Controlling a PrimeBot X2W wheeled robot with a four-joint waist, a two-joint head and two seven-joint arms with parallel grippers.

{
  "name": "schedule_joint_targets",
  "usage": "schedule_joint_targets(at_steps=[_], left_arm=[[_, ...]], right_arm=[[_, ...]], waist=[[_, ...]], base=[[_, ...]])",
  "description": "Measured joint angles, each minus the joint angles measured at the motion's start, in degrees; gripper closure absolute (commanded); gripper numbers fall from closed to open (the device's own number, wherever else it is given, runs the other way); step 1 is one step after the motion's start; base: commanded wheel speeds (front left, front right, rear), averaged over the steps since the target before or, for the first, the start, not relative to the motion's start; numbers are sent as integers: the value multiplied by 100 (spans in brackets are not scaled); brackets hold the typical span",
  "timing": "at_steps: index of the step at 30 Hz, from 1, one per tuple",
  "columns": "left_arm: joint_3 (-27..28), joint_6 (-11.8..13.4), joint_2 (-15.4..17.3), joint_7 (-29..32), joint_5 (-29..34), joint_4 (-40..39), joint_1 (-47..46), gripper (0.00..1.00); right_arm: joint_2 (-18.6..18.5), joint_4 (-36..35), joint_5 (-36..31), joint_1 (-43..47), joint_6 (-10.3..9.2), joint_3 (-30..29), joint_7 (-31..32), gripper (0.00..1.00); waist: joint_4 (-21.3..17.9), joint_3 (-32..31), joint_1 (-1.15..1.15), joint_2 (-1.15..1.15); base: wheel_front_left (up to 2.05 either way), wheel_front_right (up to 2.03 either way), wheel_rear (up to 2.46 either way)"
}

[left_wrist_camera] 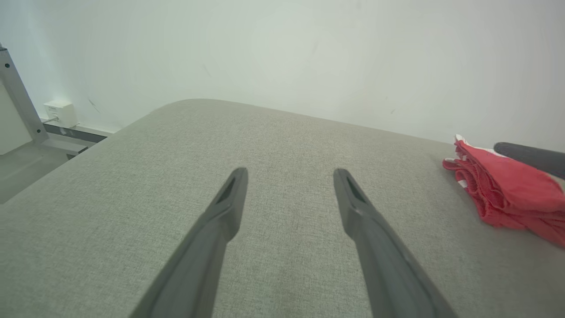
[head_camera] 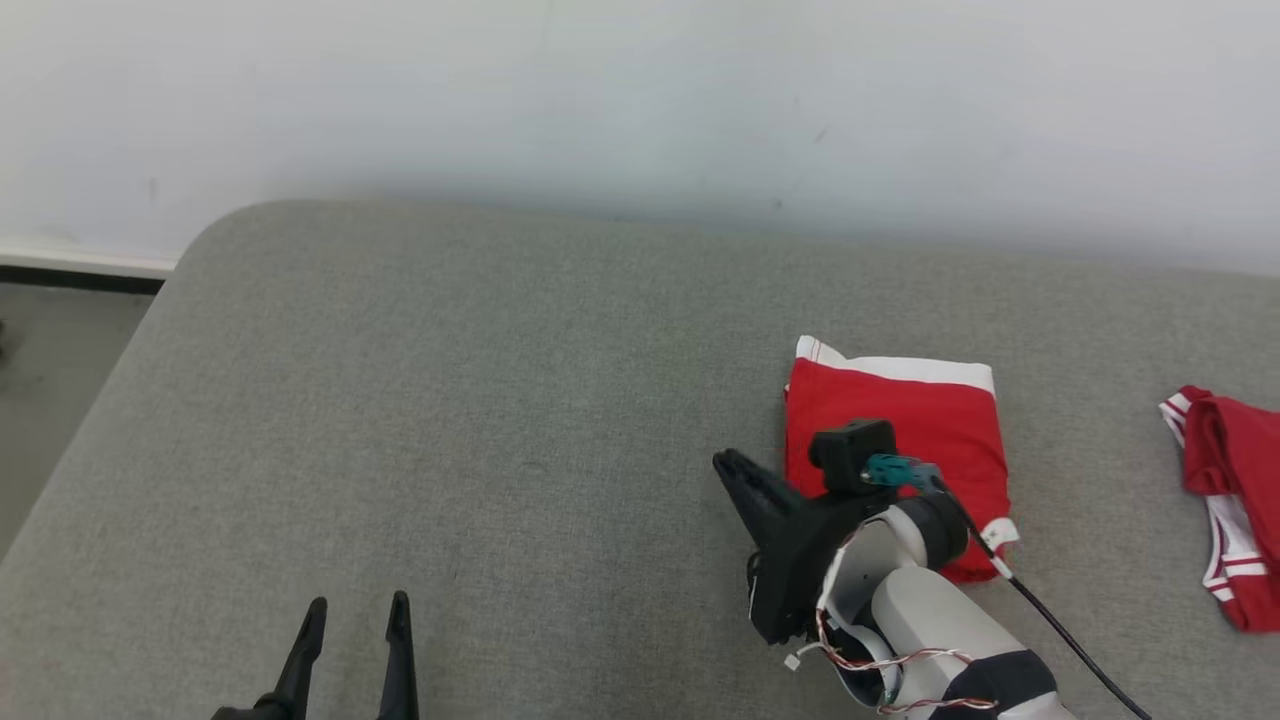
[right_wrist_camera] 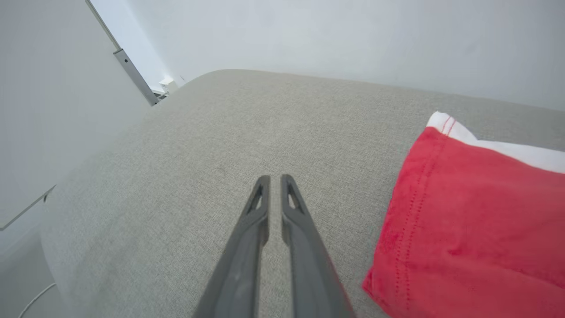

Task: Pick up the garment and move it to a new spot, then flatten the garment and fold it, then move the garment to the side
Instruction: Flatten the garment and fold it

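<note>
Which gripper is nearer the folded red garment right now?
Right. The right gripper, shut and empty, sits just beside the left edge of the folded red garment. The left gripper hangs open far off to its left over the grey cushion.
</note>
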Motion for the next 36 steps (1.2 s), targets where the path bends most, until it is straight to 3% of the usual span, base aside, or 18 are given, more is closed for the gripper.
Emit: schedule_joint_targets(at_steps=[1, 2, 12, 18, 25, 36], left_arm=[[21, 20, 0, 0, 0, 5, 10, 0], [38, 22, 1, 0, 0, 5, 12, 0], [223, 67, 0, 0, 32, 11, -67, 0], [349, 60, 0, 0, 48, 132, -248, 0], [452, 69, 0, 0, 38, 300, -327, 0], [563, 71, 0, 0, 138, 519, -222, 0]], right_arm=[[1, -57, 8, 34, 0, -86, -107, 51], [2, -91, 8, 85, 0, -207, -208, 0], [-346, -937, -615, 809, 0, -1131, -1071, 0], [-578, -1308, -804, 1359, 0, -1518, -1195, 0], [-712, -1496, -889, 1798, 0, -1546, -1189, 0], [-620, -1499, -894, 2129, 0, -1769, -1269, 0]], waist=[[-28, -38, 0, 0], [-60, -79, 0, 0], [-585, -355, 0, 0], [-938, -465, 0, 0], [-1270, -570, 0, 0], [-1508, -643, 0, 0]], base=[[0, 0, 0], [0, 0, 0], [0, 0, 0], [0, 0, 0], [0, 0, 0], [0, 0, 0]])
